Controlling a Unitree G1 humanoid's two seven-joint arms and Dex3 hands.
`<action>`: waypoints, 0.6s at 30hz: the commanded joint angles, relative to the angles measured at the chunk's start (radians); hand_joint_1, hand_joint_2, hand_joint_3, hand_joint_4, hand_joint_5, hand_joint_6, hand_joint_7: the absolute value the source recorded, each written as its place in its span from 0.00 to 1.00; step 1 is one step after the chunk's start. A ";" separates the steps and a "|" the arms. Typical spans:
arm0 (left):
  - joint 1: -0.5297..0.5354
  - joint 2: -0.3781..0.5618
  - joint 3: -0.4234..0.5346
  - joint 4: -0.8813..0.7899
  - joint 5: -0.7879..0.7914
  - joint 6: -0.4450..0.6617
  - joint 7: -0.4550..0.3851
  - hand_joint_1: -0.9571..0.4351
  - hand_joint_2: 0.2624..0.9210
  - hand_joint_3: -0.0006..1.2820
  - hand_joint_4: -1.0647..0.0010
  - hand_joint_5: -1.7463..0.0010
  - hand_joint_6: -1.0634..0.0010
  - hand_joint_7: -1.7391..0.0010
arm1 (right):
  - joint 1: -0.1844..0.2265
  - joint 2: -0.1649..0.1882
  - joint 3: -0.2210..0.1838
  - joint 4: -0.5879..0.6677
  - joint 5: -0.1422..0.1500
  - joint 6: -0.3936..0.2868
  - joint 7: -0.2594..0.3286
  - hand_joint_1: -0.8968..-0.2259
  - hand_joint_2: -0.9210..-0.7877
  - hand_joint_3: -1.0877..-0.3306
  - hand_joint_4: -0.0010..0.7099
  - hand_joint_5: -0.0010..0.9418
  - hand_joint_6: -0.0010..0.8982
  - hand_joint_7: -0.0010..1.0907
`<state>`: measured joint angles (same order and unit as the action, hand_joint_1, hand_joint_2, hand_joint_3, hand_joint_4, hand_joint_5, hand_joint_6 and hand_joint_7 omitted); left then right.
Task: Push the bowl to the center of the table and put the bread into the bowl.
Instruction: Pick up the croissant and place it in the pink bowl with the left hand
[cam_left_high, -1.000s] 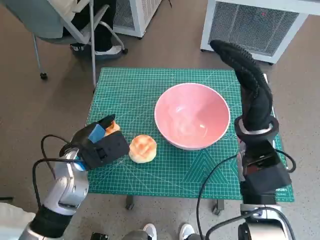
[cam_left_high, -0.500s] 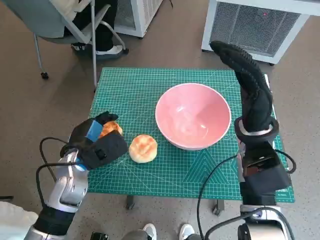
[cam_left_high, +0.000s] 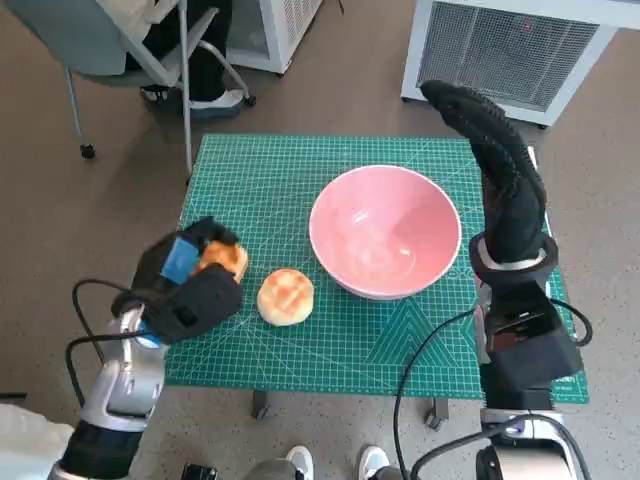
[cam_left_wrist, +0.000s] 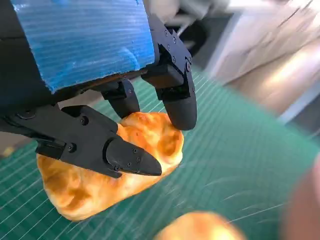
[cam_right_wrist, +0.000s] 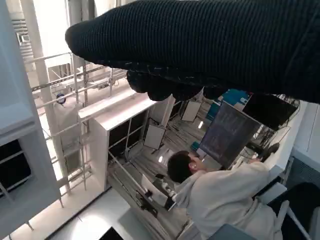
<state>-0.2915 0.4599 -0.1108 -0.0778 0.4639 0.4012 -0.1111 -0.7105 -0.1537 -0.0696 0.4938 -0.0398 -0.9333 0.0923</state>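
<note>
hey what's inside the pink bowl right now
Nothing shows inside the pink bowl: its pale inner surface is bare. One bread roll lies on the green mat beside it, and the left hand holds another bread. Nothing covers the bowl.

The left hand (cam_left_high: 185, 280) has closed near the table's left edge, barely moving, and the bread roll (cam_left_high: 222, 259) pinched in its fingers (cam_left_wrist: 172, 95) is still in about the same spot, about as far from the second roll (cam_left_high: 285, 296).

Green cutting mat (cam_left_high: 300, 180), grey chair (cam_left_high: 110, 40) — seated person's shoe (cam_left_high: 215, 100), white vented cabinet (cam_left_high: 510, 50)
</note>
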 joint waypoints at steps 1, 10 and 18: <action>-0.019 -0.009 0.023 -0.094 0.001 -0.033 0.014 0.69 1.00 0.04 0.28 0.35 0.42 0.36 | 0.020 -0.004 0.003 0.011 0.019 -0.001 0.008 0.52 0.00 0.45 0.44 0.02 0.01 0.67; -0.102 -0.019 0.043 -0.181 0.013 -0.108 0.044 0.69 0.97 0.00 0.20 0.39 0.33 0.44 | 0.024 -0.013 0.001 0.011 0.026 -0.006 0.015 0.51 0.00 0.45 0.44 0.02 0.01 0.67; -0.211 -0.029 0.046 -0.194 0.024 -0.182 0.075 0.69 0.90 0.00 0.10 0.45 0.24 0.50 | 0.033 -0.024 -0.003 -0.006 0.028 -0.003 0.016 0.52 0.00 0.45 0.44 0.01 0.01 0.67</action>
<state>-0.4538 0.4354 -0.0715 -0.2546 0.4748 0.2497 -0.0513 -0.7058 -0.1634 -0.0714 0.4915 -0.0192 -0.9420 0.0978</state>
